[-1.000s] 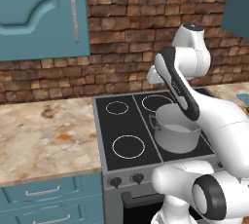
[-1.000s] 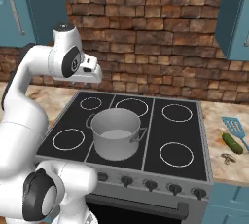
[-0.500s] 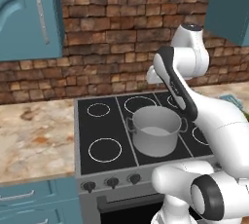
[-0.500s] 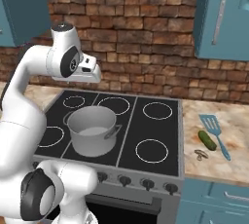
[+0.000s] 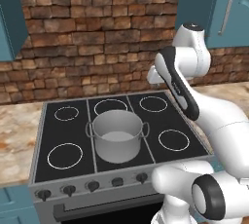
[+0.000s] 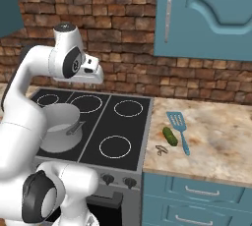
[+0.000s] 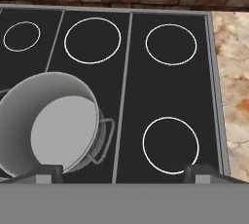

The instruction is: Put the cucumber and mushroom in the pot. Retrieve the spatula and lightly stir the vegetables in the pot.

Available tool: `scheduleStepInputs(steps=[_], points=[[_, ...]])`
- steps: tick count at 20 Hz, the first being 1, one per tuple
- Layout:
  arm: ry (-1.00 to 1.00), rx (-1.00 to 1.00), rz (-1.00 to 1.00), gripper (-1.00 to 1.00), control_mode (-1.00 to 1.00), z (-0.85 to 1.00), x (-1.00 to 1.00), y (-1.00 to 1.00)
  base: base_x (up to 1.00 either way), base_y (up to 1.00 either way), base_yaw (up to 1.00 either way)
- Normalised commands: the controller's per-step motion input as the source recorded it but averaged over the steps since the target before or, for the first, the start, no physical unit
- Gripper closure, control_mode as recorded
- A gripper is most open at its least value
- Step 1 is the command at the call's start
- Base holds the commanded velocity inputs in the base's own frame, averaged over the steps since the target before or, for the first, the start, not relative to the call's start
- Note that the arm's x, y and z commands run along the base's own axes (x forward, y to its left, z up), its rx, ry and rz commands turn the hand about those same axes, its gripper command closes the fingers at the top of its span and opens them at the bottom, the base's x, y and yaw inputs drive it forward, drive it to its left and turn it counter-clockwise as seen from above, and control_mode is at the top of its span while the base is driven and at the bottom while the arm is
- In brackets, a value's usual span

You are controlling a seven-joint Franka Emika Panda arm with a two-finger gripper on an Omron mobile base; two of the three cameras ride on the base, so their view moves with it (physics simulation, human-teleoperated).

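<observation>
Pot (image 5: 117,139) sat on stove (image 6: 118,127), nothing inside. Cucumber (image 6: 170,135), mushroom (image 6: 161,149), spatula (image 6: 178,126) lay on counter (image 6: 216,141). Gripper (image 7: 124,173) fingers spread wide, grasping nothing.

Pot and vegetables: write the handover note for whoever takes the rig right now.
Gripper: open and empty, held high over the stove.
Pot: on the cooktop's front middle, nothing inside.
Cucumber, mushroom and spatula: on the counter right of the stove, the cucumber just left of the spatula handle, the mushroom in front of it.
Done: nothing placed yet.
Left: put cucumber and mushroom into the pot, fetch the spatula, stir lightly.
</observation>
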Motion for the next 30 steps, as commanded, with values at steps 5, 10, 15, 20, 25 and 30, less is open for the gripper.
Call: scheduleStepInputs(steps=[5, 10, 15, 20, 25, 30], points=[[0.00, 0.00, 0.00, -1.00, 1.00, 0.00, 0.00, 0.00, 0.03, -0.23, -0.03], [0.01, -0.01, 0.00, -1.00, -1.00, -0.06, -0.06, -0.06, 0.00, 0.00, 0.00], [0.00, -0.01, -0.11, -1.00, -1.00, -0.30, -0.20, -0.31, 0.00, 0.00, 0.00], [-0.01, 0.10, -0.09, -1.00, -1.00, -0.37, -0.42, -0.71, 0.00, 0.00, 0.00], [0.00, 0.01, -0.14, -1.00, -1.00, -0.51, -0.38, -0.59, 0.00, 0.00, 0.00], [0.00, 0.00, 0.00, -1.00, -1.00, -0.63, -0.05, -0.64, 0.00, 0.00, 0.00]])
